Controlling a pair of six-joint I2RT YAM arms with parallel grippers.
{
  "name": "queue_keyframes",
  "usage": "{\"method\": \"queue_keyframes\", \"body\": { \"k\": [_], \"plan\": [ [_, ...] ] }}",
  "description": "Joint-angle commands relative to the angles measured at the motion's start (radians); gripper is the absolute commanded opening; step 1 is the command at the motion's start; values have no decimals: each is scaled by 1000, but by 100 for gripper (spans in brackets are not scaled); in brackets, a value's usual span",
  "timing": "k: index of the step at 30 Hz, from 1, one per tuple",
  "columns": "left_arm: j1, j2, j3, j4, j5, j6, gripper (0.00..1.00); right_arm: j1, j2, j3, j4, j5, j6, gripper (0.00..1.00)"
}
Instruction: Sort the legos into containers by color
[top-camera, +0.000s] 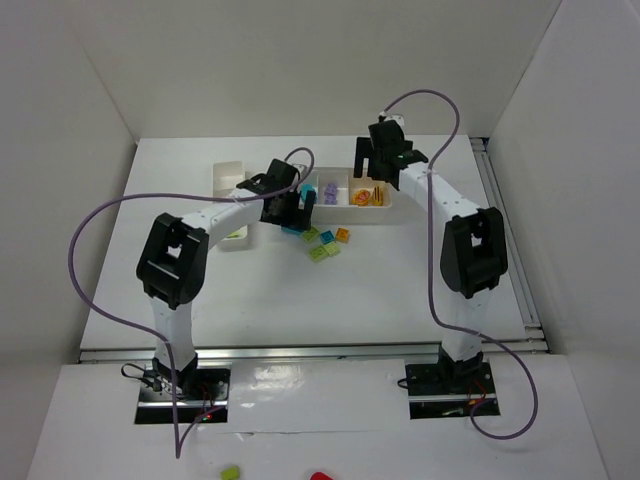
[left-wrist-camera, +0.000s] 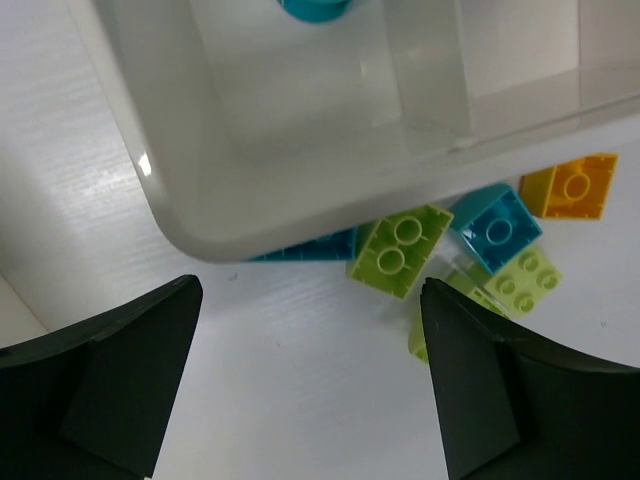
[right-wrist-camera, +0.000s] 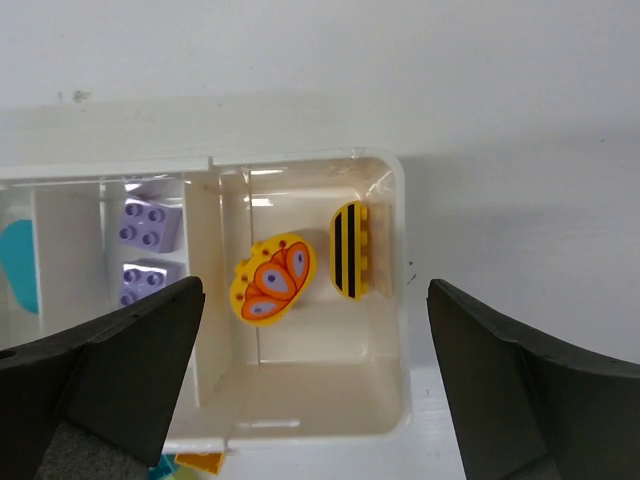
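Bricks (top-camera: 325, 243) loose beside left gripper (top-camera: 298, 212); both grippers wide open, empty.
Top: right gripper (top-camera: 372, 165) over tray (top-camera: 341, 190). Left wrist: green brick (left-wrist-camera: 400, 250) just ahead, looks light, hard, slick; pinch its flat sides. Right wrist: yellow pieces (right-wrist-camera: 270, 285) binned beneath.

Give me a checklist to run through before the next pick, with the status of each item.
1. Left end effector open, empty: ok.
2. Right end effector open, empty: ok.
3. Yellow pieces in end compartment, unmixed: ok.
4. Purple bricks in middle compartment: ok.
5. All bricks sorted: not ok; lime brick, teal brick, orange brick lie loose beside long tray.
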Motion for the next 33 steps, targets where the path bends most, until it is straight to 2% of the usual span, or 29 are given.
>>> {"method": "queue_keyframes", "body": {
  "k": [1,6,9,15,24,30,33],
  "plan": [
    [-3,5,-29,144,-61,85,100,1,-140,-29,15,10,-10,100],
    [-3,74,2,197,-43,134,100,1,-245,-94,-7,10,0,100],
    [-3,96,2,242,15,144,100,1,-289,-121,-28,10,0,100],
    [-3,87,-72,306,133,154,97,-10,-317,-198,-40,30,9,100],
    [-3,-72,-225,251,184,76,93,-10,-326,-207,-40,21,18,100],
    [-3,-108,-244,205,238,5,90,-10,-317,-207,-40,21,18,100],
    [-12,-139,-253,205,183,-9,93,-1,-326,-216,-40,21,18,100]
  ]
}}
